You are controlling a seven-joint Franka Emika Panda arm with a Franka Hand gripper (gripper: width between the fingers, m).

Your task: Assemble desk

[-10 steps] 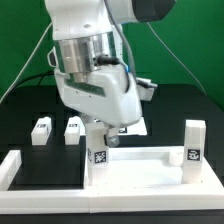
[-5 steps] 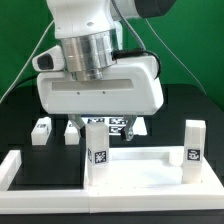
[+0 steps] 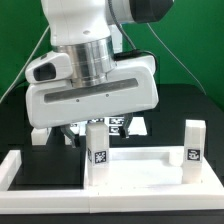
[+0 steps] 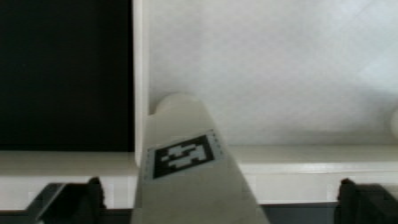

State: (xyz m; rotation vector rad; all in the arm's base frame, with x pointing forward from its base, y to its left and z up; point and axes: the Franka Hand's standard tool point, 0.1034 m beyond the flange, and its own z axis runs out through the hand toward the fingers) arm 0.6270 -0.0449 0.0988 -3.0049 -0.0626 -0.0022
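Behind the tool (image 3: 100, 124), marker board (image 3: 122, 123) half-hidden

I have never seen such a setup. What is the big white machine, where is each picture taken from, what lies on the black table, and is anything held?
The big white machine is a robot arm; at its end are two fingers for grasping. One picture is from a camera off the arm, showing the whole scene; the other is from a camera on the wrist. On the black table lies a white tray-like desk top. Two short square legs with small black-and-white tags stand upright on it: the leg under the arm and the leg at the exterior view's right. Behind lies the marker board. The fingers are wide open, either side of the leg under the arm, holding nothing.
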